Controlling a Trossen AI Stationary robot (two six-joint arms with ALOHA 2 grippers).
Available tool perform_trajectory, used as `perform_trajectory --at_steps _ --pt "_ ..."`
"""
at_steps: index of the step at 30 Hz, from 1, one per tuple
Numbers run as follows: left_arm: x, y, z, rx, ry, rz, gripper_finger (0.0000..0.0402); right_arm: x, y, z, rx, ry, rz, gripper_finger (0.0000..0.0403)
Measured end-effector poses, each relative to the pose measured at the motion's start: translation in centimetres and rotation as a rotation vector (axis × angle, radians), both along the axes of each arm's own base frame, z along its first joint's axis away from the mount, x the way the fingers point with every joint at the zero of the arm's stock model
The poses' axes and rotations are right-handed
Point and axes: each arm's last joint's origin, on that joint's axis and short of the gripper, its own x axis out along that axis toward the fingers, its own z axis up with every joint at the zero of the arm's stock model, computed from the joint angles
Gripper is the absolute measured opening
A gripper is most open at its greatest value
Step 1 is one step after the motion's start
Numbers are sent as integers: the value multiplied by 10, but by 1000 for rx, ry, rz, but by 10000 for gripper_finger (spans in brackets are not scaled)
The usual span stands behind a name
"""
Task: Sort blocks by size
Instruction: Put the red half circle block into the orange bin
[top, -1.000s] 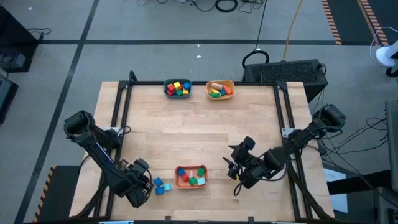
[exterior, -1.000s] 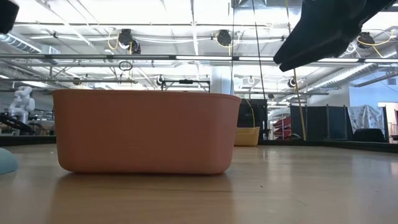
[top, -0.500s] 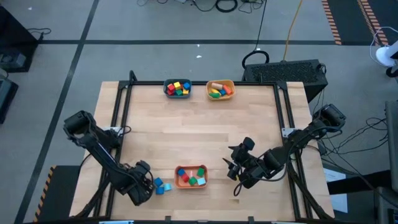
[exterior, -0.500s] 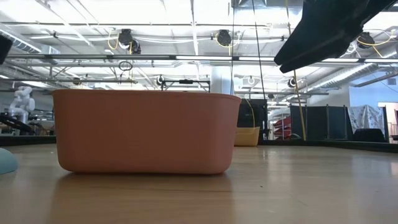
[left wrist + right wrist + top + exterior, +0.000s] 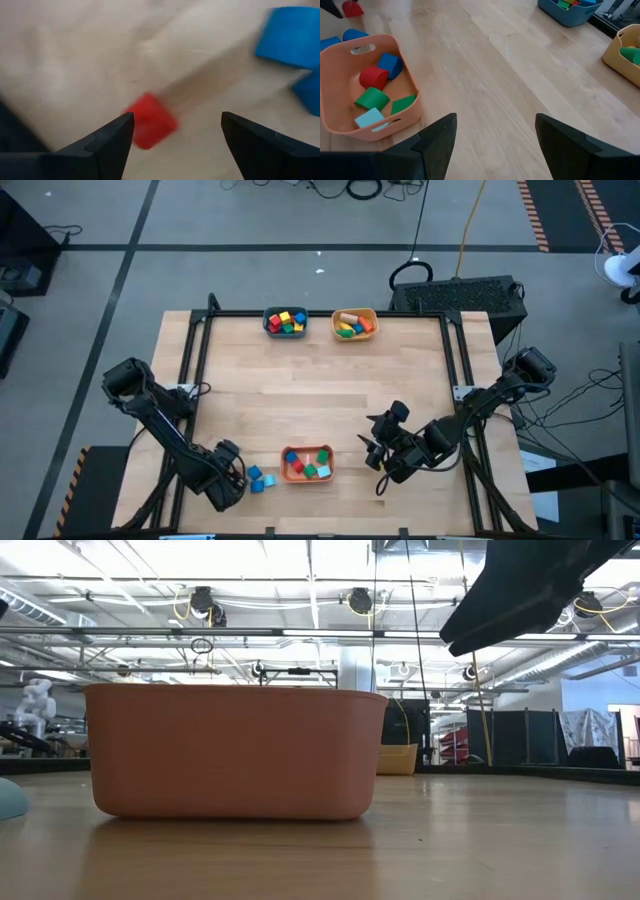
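My left gripper (image 5: pixel 228 478) (image 5: pixel 177 117) points down, open, low over the table's front left. A small red block (image 5: pixel 150 120) lies on the wood between its fingers, nearer one of them; whether that finger touches it, I cannot tell. Two blue blocks (image 5: pixel 257 479) (image 5: pixel 292 37) lie just beyond, beside the orange bowl (image 5: pixel 307 476). That bowl holds several blocks: red, blue, green, light blue (image 5: pixel 375 95). My right gripper (image 5: pixel 372 458) (image 5: pixel 495 117) hangs open above the table, right of the orange bowl, with nothing between its fingers.
At the far edge stand a teal bowl (image 5: pixel 285 332) and a yellow bowl (image 5: pixel 354 335), each with several blocks. The wide middle of the wooden table (image 5: pixel 320 390) is bare. A black frame rail (image 5: pixel 190 370) runs along the left and far sides.
My left gripper has sunk toward the table over the red block; in the low view its dark arm has slid down and out of the picture's left edge. The blocks and bowls have stayed where they were.
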Motion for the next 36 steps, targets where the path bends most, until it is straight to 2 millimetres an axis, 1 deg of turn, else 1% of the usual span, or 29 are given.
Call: perform_trajectory --at_steps 4,7,13,17,21,24,27,31,34,36 --pt "-9 6 1 70 84 52 302 0 0 0 2 -4 0 256" --pt "-16 5 2 101 112 100 302 0 0 0 2 -4 -1 256" --pt "-19 -5 1 61 47 178 302 0 0 0 1 -3 0 256" --pt "-22 -7 0 83 16 217 302 0 0 0 -1 -2 2 256" --pt "-27 -5 -8 106 22 243 302 0 0 0 -1 -2 2 256" --pt "-27 -7 -16 112 26 250 302 0 0 0 -1 -1 2 256" --pt "-26 -8 -19 120 27 249 297 0 0 0 -1 -1 2 256" --pt "-25 -8 -20 123 14 240 268 0 0 0 -1 -2 2 256" --pt "-24 -9 -21 125 -9 234 224 0 0 0 -3 -3 1 256" --pt "-23 -10 -21 122 -25 216 186 0 0 0 -2 -3 0 256"
